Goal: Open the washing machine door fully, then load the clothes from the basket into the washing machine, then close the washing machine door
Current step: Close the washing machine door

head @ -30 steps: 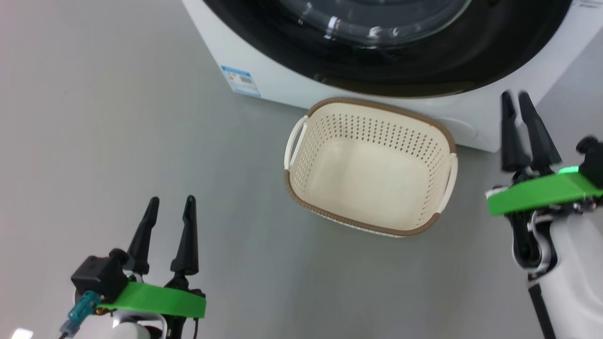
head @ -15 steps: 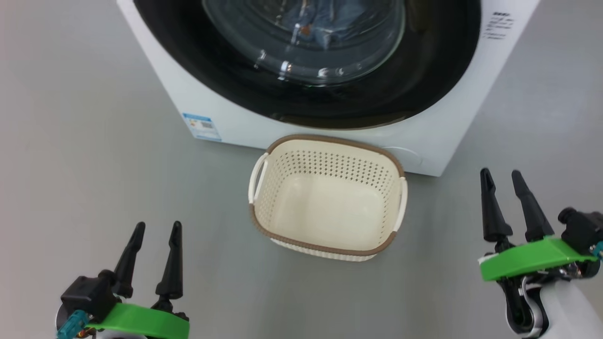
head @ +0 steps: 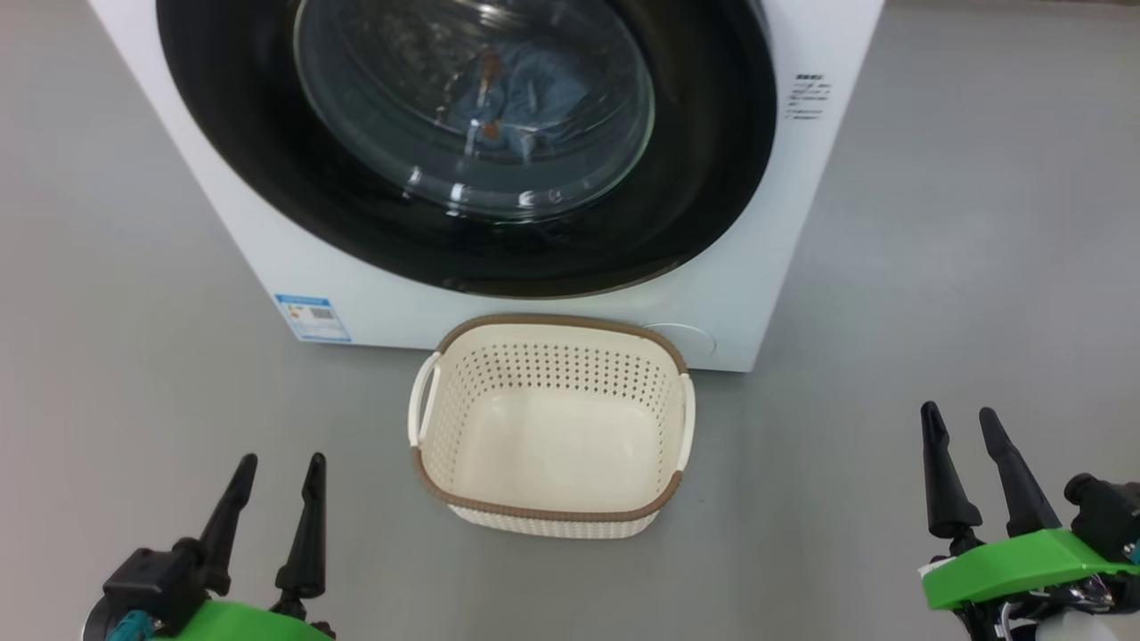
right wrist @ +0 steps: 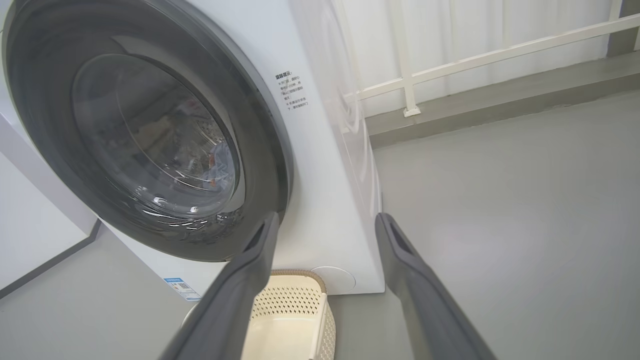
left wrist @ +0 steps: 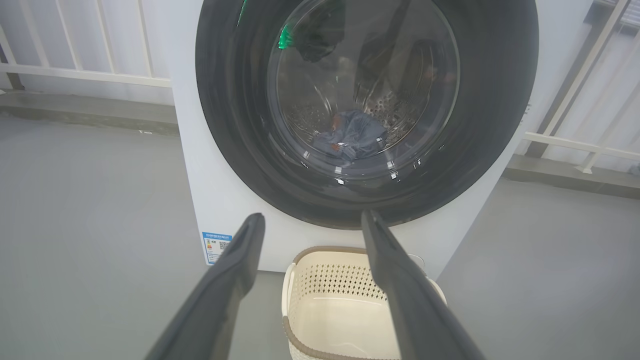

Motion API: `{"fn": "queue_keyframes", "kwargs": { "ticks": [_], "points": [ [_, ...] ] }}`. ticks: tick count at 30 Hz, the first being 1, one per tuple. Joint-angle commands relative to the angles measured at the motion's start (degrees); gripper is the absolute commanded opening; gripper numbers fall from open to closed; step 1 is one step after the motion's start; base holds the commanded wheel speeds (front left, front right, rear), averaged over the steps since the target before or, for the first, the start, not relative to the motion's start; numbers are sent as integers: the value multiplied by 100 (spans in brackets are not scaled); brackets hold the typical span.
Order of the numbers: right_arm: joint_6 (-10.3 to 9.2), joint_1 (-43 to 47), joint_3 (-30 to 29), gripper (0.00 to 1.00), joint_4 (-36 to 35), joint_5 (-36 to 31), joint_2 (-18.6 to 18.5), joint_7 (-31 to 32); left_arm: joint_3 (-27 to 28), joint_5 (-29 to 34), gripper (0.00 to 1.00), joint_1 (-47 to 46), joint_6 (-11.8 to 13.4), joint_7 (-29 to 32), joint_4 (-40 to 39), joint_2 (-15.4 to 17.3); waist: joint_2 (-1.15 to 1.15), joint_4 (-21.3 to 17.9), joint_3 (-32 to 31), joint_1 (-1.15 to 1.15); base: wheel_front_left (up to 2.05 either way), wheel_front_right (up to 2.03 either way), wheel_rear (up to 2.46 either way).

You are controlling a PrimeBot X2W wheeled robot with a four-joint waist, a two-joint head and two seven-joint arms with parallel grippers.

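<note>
The white washing machine (head: pixel 525 312) stands ahead with its black-rimmed round door (head: pixel 712 178) shut against the front. Behind the glass, the blue clothes (head: pixel 525 93) lie in the steel drum, also seen in the left wrist view as clothes (left wrist: pixel 352 137). The cream basket (head: pixel 427 463) sits on the floor right before the machine and holds nothing. My left gripper (head: pixel 276 467) is open at the lower left, well back from the basket. At the lower right my right gripper (head: pixel 960 418) is open too, with nothing between its fingers.
Grey floor (head: pixel 935 267) spreads on both sides of the machine. A blue label sticker (head: pixel 312 318) marks its lower left corner. White railings (right wrist: pixel 475 60) and a raised kerb run behind the machine; a white wall panel (right wrist: pixel 30 215) stands to its left.
The head camera has tilted up, so the door and drum fill more of the picture. My right gripper has opened wider and drawn back. The basket stays put.
</note>
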Motion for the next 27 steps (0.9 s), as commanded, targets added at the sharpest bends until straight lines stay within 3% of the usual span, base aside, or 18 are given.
{"fn": "queue_keyframes", "kwargs": {
  "ticks": [1, 27],
  "points": [
    [0, 8, 97, 100, -156, 9, -51, -27, 189, 54, 100, -11, -12, -37, -110, 131, 0, -152, -139, 0, 0, 0, 0],
    [0, 497, -132, 100, -385, 11, 14, -27, 284, 282, 100, 137, -12, -37, -65, 196, 0, -647, -317, 0, 0, 0, 0]
  ]
}}
